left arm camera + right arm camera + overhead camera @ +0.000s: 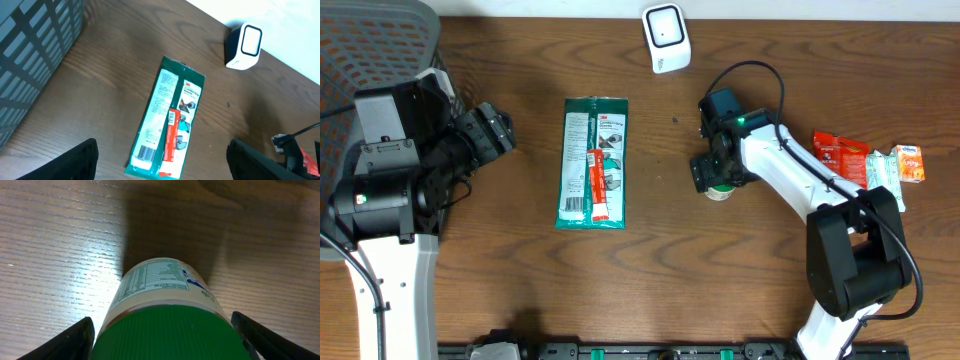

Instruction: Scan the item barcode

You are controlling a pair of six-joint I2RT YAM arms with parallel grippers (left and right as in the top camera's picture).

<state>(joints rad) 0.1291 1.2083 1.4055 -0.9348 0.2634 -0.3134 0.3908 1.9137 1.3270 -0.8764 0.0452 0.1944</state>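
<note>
A cream bottle (160, 287) with a green ribbed cap stands upright on the wooden table (720, 192). My right gripper (162, 340) (715, 178) straddles its cap, open, with a thin gap at each finger. A teal packet (592, 163) with a red strip lies flat at centre-left; its barcode (146, 151) faces up at the near end. My left gripper (165, 155) (505, 135) hovers open to the left of the packet, holding nothing. The white scanner (665, 38) (243, 46) stands at the far edge of the table.
Red and white snack packets (842, 156) and a small orange-blue box (908, 163) lie at the right edge. A grey plastic basket sits at the far left. A black cable (750, 75) loops above the right arm.
</note>
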